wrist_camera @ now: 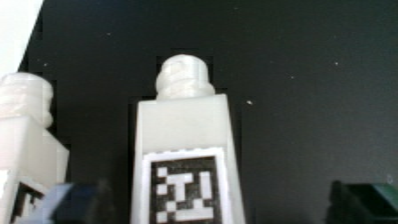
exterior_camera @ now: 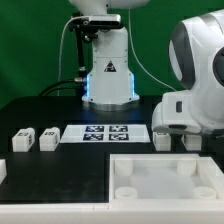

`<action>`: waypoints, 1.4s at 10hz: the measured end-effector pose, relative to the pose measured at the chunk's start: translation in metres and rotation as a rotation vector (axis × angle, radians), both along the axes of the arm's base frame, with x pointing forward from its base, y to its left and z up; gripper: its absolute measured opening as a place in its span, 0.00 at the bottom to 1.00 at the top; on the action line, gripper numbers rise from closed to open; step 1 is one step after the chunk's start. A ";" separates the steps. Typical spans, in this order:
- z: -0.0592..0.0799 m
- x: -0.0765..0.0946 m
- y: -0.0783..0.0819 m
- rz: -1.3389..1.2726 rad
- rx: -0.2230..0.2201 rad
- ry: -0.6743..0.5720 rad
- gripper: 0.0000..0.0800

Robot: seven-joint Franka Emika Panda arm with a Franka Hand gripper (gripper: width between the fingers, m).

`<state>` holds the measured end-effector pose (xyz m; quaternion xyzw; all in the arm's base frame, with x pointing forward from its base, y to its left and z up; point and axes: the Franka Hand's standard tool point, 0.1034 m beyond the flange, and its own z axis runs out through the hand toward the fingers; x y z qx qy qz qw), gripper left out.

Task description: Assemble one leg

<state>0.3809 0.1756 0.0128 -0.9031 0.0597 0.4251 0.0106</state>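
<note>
In the wrist view a white leg [wrist_camera: 178, 140] lies on the black table with its tag facing up and its rounded peg [wrist_camera: 183, 72] pointing away from the gripper. My gripper [wrist_camera: 221, 200] is open. Its dark fingertips [wrist_camera: 75, 203] stand on either side of the leg's tagged end, which lies closer to one finger. A second leg [wrist_camera: 29, 125] lies right beside the first, outside the jaws. In the exterior view the two legs [exterior_camera: 163, 138] [exterior_camera: 192, 140] sit at the right, under the arm's white wrist [exterior_camera: 186, 105], which hides the fingers.
Two more legs [exterior_camera: 22, 141] [exterior_camera: 48, 138] stand at the exterior view's left. The marker board [exterior_camera: 103, 133] lies in the middle. The large white tray-shaped part [exterior_camera: 165, 196] lies in front. The robot base [exterior_camera: 108, 78] stands at the back.
</note>
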 end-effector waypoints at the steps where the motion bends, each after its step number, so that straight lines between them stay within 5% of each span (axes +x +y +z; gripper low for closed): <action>1: 0.000 0.000 0.000 0.000 0.000 0.000 0.58; 2: 0.000 0.000 0.000 0.000 0.000 0.000 0.58; 3: 0.000 0.000 0.000 0.000 0.000 0.001 0.36; 9: 0.004 0.004 -0.004 0.016 0.017 -0.003 0.36; 12: 0.076 0.067 -0.042 0.035 0.090 -0.069 0.36; 14: 0.101 0.108 -0.054 0.030 0.118 -0.213 0.36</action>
